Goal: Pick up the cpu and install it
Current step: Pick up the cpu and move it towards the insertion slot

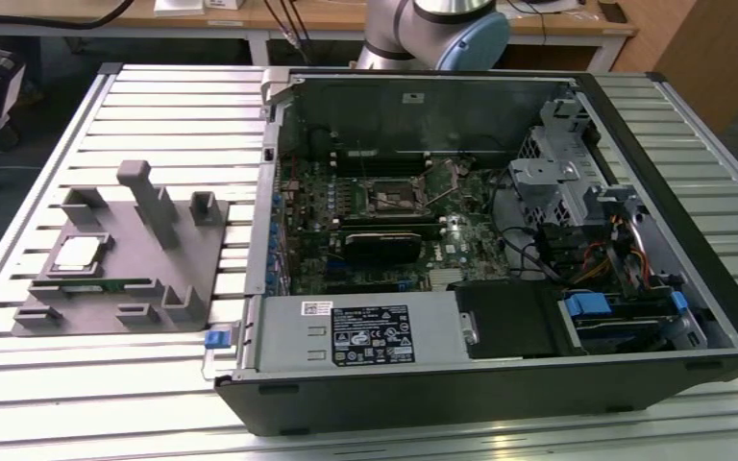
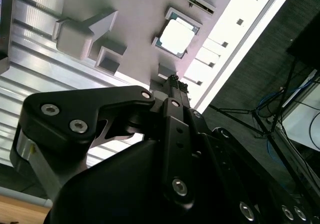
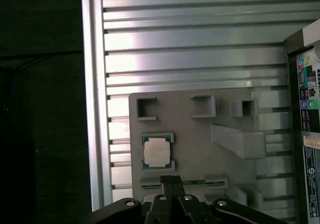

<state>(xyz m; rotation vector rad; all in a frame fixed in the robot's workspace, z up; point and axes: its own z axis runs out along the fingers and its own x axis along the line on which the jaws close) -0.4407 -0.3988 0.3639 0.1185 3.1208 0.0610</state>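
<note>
The cpu (image 1: 78, 254) was the smallest thing in a scene set out for one job. The slatted aluminium table (image 1: 177, 106) carried everything. On it the open computer case (image 1: 472, 399) lay on its side, presumably so that the motherboard (image 1: 382, 226) and its bare socket (image 1: 388, 197) faced upward and could be reached from above. The grey plastic tray (image 1: 132, 254) sat just beside the case, on the exterior view's left. Its moulded recesses and posts seemed meant to keep each part at a fixed, repeatable spot. The arm (image 1: 433, 24) rose from the far edge of the table. In both wrist views the gripper (image 3: 170, 180) hung above the tray's near edge with its fingers pressed together and nothing between them; it was still high above the tray and well away from the chip, so the pick had not yet begun. The chip lay flat in a shallow square pocket of the tray (image 3: 200, 149), lid up, a position that likely left its edges free for a pinch. In the first wrist view the cpu (image 3: 156, 151) looked small and square, with a pale silver metal top framed by a thin green border; in the second wrist view the cpu (image 2: 176, 36) caught the light and shone almost white beyond the gripper (image 2: 173, 80).
</note>
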